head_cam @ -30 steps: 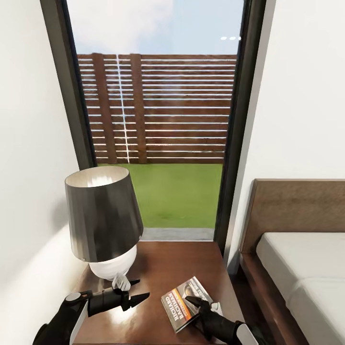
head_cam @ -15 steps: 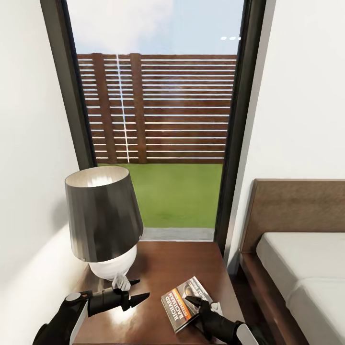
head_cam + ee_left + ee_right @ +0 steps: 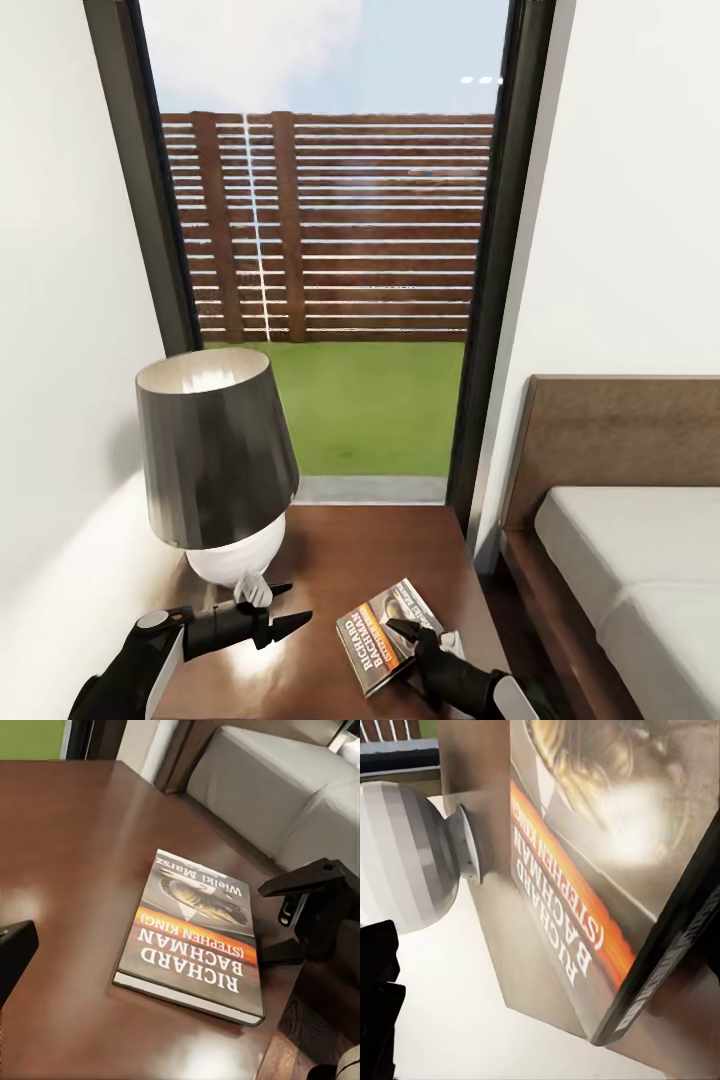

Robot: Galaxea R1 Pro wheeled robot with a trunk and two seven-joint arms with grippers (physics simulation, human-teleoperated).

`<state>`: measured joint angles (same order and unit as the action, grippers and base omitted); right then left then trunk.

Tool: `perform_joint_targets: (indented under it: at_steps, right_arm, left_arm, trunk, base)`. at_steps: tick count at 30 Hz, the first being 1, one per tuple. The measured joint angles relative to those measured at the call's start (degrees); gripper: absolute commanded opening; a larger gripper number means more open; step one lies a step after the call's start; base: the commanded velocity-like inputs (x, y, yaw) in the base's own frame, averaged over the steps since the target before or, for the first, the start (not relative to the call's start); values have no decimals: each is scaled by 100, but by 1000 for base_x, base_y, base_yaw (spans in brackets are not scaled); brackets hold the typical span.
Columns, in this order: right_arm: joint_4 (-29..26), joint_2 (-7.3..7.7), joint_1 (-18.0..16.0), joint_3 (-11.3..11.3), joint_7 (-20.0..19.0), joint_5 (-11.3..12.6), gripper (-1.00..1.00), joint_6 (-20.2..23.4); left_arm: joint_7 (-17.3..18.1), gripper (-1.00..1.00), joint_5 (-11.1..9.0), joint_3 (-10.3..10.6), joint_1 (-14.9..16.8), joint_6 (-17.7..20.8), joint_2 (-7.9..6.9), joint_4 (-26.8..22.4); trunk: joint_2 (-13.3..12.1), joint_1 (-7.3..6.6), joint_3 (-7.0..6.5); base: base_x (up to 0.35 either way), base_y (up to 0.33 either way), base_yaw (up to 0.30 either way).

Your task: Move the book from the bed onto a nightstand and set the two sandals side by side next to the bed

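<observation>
A: Where is the book (image 3: pixel 390 635) now?

B: Flat on the nightstand (image 3: pixel 340 560), near its front right corner, cover up. In the left wrist view its lower corner lies right at the wooden top's edge. The right gripper (image 3: pixel 415 640) sits at the book's near edge, one finger over the cover; whether the jaws pinch it or merely touch it I cannot tell.

A: And open room?

B: The middle and back of the top are bare. A lamp (image 3: pixel 215 460) with a dark shade takes the back left corner, close to the wall. The left gripper (image 3: pixel 285 610) hovers just before the lamp's white base, jaws spread. The bed (image 3: pixel 630 560) stands right of the nightstand, a narrow strip of floor between.
</observation>
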<state>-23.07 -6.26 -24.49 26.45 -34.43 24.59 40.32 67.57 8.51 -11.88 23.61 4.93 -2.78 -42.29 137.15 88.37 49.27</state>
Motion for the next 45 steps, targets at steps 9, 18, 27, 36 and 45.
perform_joint_targets:
  at_steps: [9, 18, 27, 36, 45]
  right_arm:
    - [0, -1, 0, 1, 0, -5, 100, -1]
    - [0, -1, 2, 0, 0, -3, 100, -2]
    - [0, 1, 0, 1, 0, 1, 100, -1]
    - [0, -1, 0, 0, 0, 0, 100, -1]
    - [0, 1, 0, 0, 0, -2, 100, -1]
  left_arm:
    - [0, 100, -5, 0, 0, 0, 0, 0]
    - [0, 100, -5, 0, 0, 0, 0, 0]
    - [0, 100, 0, 6, 0, 0, 10, 0]
    - [0, 100, 1, 2, 0, 0, 9, 0]
    - [0, 100, 1, 0, 0, 0, 9, 0]
  trunk:
    - [-41, -23, -18]
    - [-42, -22, -18]
    - [-42, -21, -18]
    - [-42, -23, -18]
    - [-41, -23, -18]
  base:
    - [0, 0, 0]
    - [-21, 0, 0]
    - [-110, 0, 0]
    - [-30, 0, 0]
    - [0, 0, 0]
